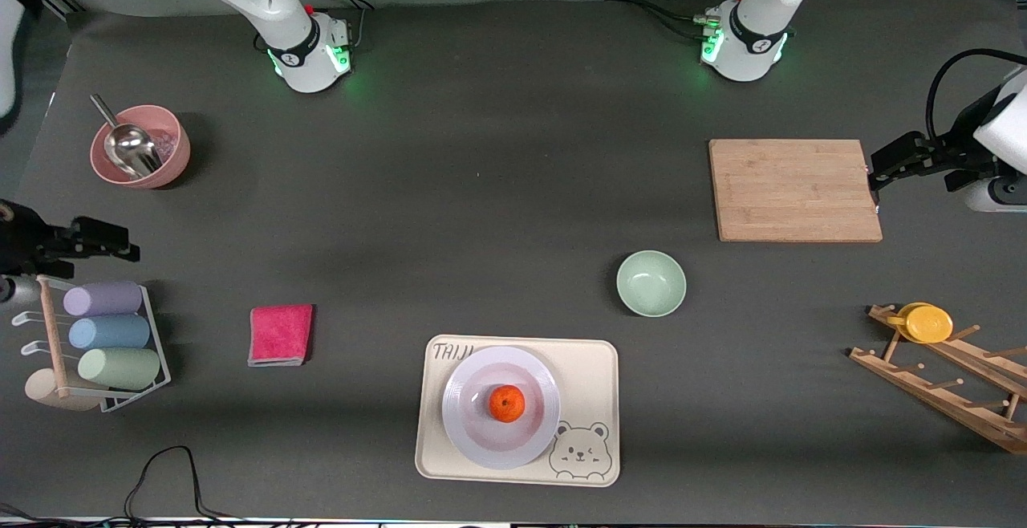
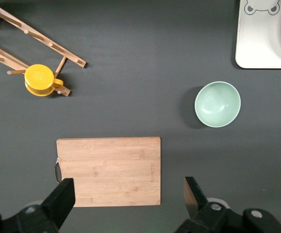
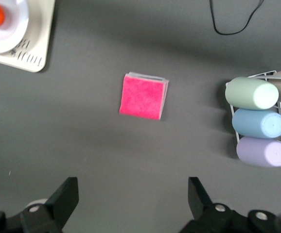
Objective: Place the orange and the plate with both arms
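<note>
Over the cutting board's (image 1: 794, 189) edge at the left arm's end of the worktop (image 1: 481, 191), the left gripper (image 1: 882, 168) hangs with fingers wide and empty; the right gripper (image 1: 108, 241), over the cup rack (image 1: 96, 343), likewise spread. Orange (image 1: 507, 404) sits in the plate (image 1: 473, 432), on the bear tray (image 1: 594, 367)

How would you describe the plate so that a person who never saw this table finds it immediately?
Find the cream tray with a drawn bear, at the table edge nearest the front camera. The plate lies on that tray, round, shallow and pale lavender-white, with the orange in its middle. The mint-green bowl nearby is smaller, deeper and stands on the bare table.
</note>
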Robot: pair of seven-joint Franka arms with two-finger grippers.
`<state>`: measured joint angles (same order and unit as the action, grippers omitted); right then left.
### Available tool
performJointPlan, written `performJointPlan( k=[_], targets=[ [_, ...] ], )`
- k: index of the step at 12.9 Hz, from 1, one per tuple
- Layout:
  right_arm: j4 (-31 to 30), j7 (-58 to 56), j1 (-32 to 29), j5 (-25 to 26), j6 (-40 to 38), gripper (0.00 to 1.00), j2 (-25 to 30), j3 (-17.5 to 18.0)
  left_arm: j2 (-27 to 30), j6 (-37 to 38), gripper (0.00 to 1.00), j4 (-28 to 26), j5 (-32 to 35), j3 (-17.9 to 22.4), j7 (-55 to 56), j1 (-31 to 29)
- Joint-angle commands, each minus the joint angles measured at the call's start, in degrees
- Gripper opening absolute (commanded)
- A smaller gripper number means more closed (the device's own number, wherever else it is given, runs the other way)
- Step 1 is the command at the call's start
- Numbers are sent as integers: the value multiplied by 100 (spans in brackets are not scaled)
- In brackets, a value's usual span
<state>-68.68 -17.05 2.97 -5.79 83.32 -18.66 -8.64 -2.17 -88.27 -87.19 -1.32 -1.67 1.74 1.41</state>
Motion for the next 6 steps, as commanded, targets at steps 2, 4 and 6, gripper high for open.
performJointPlan(
  k=[2,4,6],
  targets=[
    [-22,-62,-587,245,-264,100,258,582,41,91,100,53,0,53,54,53],
    [-31,-35,-596,263,-264,100,276,574,41,100,100,53,0,61,45,44],
    [-49,-70,-570,281,-307,100,284,425,41,100,100,53,-8,53,54,44]
  ],
)
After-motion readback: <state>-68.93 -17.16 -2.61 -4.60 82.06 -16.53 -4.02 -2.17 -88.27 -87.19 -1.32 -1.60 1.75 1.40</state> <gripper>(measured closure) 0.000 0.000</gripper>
